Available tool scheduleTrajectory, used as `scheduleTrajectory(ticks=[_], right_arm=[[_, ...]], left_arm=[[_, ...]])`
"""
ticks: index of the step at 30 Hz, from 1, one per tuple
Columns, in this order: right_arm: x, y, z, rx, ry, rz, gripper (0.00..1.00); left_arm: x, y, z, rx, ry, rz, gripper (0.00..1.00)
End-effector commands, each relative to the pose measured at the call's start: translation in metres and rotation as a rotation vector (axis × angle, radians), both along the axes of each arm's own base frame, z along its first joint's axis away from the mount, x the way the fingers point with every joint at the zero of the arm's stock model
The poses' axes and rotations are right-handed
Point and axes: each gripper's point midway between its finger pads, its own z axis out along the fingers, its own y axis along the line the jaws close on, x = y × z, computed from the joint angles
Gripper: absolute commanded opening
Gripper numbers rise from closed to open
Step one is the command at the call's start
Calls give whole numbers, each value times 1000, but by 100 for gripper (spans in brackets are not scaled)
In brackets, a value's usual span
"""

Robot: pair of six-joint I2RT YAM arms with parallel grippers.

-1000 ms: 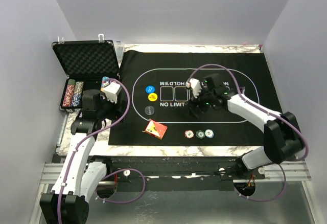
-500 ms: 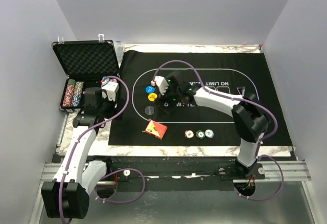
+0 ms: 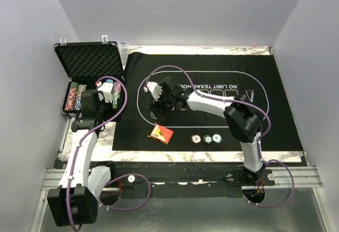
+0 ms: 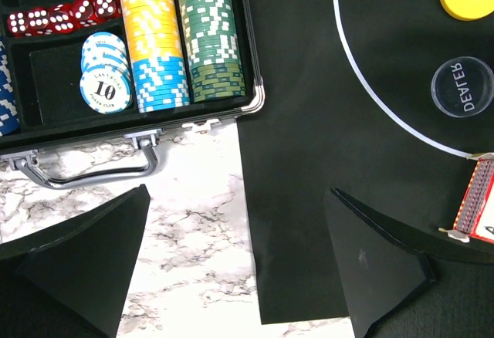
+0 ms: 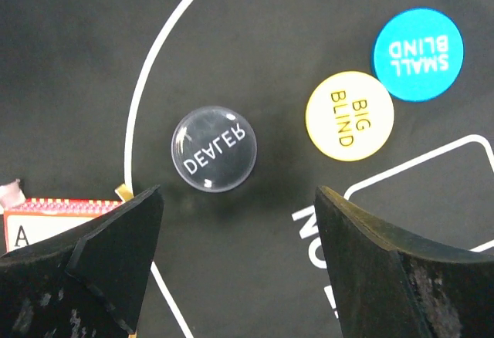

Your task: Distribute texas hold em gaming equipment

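The marble-patterned table (image 3: pixel 175 157) bears a black felt mat (image 3: pixel 275 121) and an open case (image 3: pixel 90 62).

The left arm (image 3: pixel 79 158) and right arm (image 3: pixel 209 100) have white links and black joints. A purple cable (image 3: pixel 168 67) loops along each. Their jaws are matte black wedges.

Right gripper (image 5: pixel 235 222) swings way left across the mat (image 3: pixel 275 110) and now sits over the DEALER button (image 5: pixel 213 149), jaws narrowing a bit. Left gripper (image 4: pixel 238 195) drifts left toward the case (image 4: pixel 251 45).
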Motion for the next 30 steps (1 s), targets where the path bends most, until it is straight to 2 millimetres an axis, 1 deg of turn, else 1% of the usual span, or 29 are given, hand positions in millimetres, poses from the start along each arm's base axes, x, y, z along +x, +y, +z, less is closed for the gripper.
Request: scheduleTrajectory(ticks=[1,6,11,14,19,24,26,30], right_arm=[[7,18,-6,3,-22,-7,82],[10,28,-10,4,-33,-4,78],[10,33,-21,-10,-26,0,77],[10,33,-30,-20,-20,-1,75],[5,30,-41,-38,5,5,73],[-1,26,-45,-49,22,14,63],[-5,24,-48,-57,41,25,63],[-10,22,-54,-74,59,35,68]], left_arm=[[4,1,11,-15,-26,9,98],[4,1,11,-18,-26,9,99],[4,2,11,-19,-26,10,98],[4,2,11,-19,-25,9,98],[4,2,10,-21,-23,9,98],[4,2,9,-22,-19,8,98],[4,2,8,-21,-20,7,98],[4,2,8,-21,-19,7,98]])
